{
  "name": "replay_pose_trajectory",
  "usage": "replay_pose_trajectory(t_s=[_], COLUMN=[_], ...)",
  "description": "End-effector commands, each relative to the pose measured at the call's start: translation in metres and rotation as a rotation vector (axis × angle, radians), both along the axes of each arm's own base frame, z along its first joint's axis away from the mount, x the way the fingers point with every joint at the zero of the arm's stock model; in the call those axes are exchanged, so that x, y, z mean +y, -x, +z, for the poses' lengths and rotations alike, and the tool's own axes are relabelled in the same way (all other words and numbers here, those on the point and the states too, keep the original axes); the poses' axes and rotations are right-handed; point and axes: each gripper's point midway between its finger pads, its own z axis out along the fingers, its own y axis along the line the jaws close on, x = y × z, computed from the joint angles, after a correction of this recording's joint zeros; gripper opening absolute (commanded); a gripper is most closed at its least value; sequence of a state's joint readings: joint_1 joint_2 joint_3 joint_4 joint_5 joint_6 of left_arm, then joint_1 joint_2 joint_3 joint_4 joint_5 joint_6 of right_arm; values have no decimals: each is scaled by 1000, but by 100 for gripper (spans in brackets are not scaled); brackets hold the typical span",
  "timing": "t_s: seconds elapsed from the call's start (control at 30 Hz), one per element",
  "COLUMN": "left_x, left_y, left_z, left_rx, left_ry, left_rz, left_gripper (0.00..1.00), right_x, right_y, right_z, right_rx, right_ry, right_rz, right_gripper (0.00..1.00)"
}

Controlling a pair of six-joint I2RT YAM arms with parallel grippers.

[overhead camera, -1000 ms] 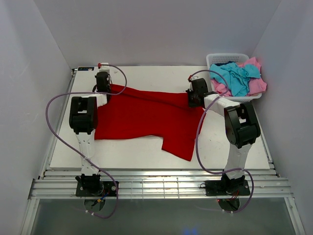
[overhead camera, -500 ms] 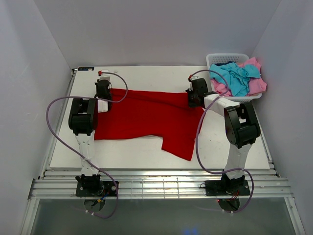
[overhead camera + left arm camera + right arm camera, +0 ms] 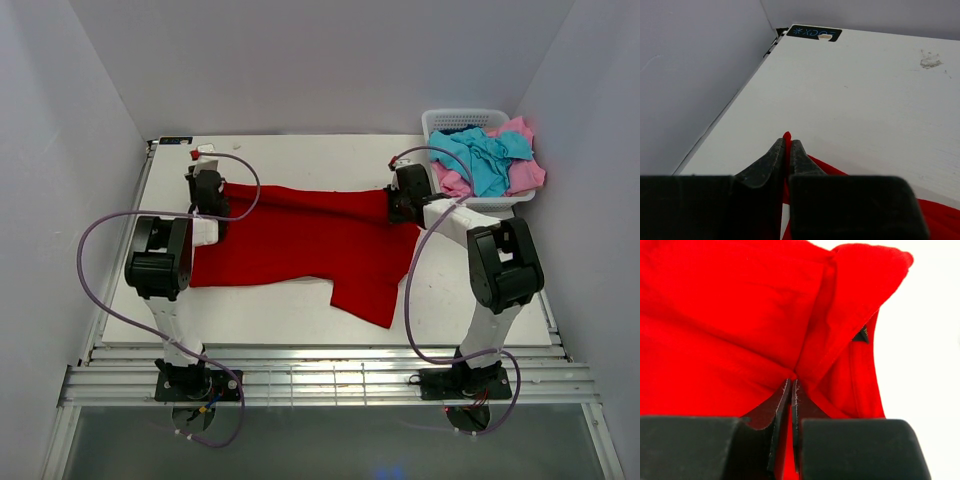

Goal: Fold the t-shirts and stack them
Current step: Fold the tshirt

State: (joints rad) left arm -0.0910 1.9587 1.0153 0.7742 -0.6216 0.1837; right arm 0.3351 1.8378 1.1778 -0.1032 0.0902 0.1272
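A large red t-shirt (image 3: 300, 235) lies spread across the white table, a flap reaching toward the front right. My left gripper (image 3: 207, 182) is shut on its far left corner; a sliver of red cloth (image 3: 786, 137) pokes out between the black fingertips (image 3: 776, 152). My right gripper (image 3: 400, 205) is shut on the shirt's far right edge, where red folds (image 3: 805, 330) bunch around the fingertips (image 3: 782, 395). Turquoise (image 3: 485, 155) and pink (image 3: 525, 172) t-shirts are piled in the basket at the back right.
A white lattice basket (image 3: 462, 120) stands at the table's back right corner. White walls close in on the left, back and right. A black label (image 3: 814, 32) marks the far left table corner. Purple cables loop off both arms.
Both grippers have moved apart, the left one leftward and the right one rightward, pulling the shirt's far edge straighter. Both arms have swung outward with them.
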Motion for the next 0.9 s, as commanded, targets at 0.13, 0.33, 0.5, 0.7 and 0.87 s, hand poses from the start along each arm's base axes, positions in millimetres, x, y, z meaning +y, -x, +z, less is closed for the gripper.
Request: replay_pose_trajectory(t_s=[0.13, 0.33, 0.5, 0.7, 0.87], left_x=[12, 18, 23, -4, -79], left_y=[28, 45, 50, 49, 26], left_z=[1, -26, -37, 21, 71], left_rx=[29, 127, 207, 75, 20], left_ry=[-76, -157, -247, -119, 158], left_rz=[137, 292, 409, 326, 64], left_gripper=[0, 0, 78, 95, 93], right_x=[-5, -10, -17, -10, 15], right_y=[3, 9, 10, -9, -27], right_z=[19, 14, 13, 52, 85], right_rx=[-45, -32, -38, -134, -212], right_ry=[-10, 8, 35, 19, -74], right_rz=[-18, -28, -55, -33, 54], right_gripper=[8, 8, 23, 43, 44])
